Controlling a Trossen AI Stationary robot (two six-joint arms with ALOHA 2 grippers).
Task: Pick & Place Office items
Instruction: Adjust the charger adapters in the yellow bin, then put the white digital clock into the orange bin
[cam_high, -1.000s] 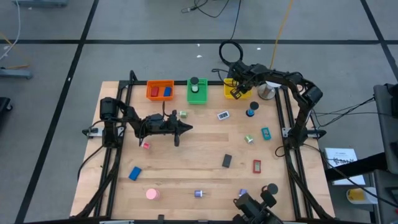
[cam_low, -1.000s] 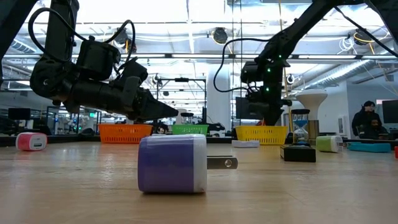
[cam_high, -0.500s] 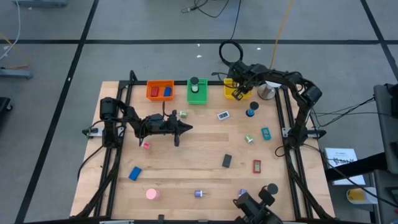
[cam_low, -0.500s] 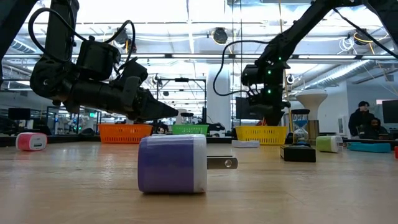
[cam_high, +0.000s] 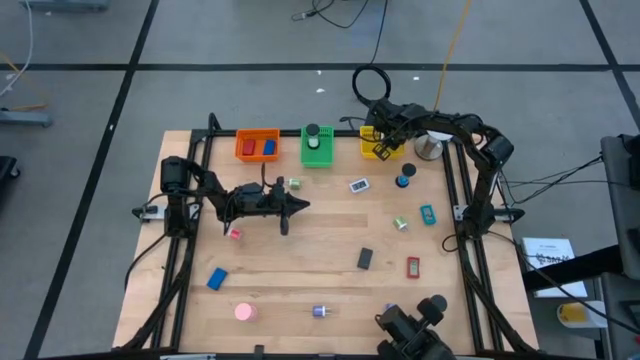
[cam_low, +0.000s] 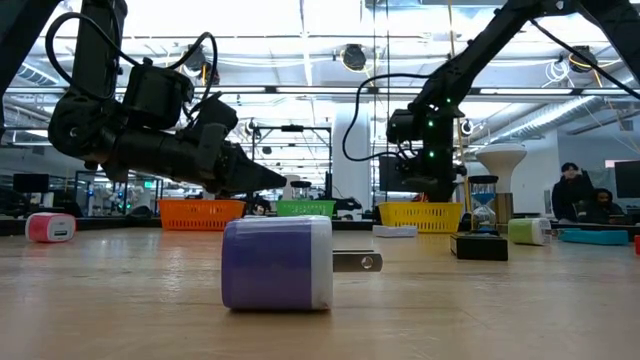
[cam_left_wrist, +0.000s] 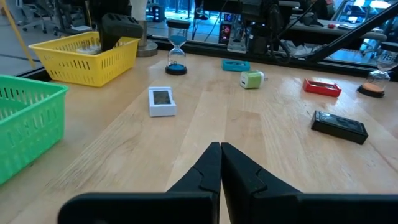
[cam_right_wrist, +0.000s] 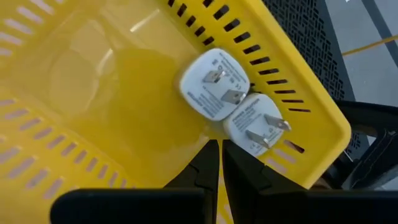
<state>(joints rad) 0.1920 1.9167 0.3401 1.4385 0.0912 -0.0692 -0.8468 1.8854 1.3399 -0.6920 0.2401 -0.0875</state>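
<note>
Overhead, left gripper closed, empty, right gripper closed over yellow bin, charger print unreadable

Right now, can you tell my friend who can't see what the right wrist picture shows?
Two white plug chargers lie touching inside a yellow bin. The right hand, shut and empty, hangs above them.
</note>
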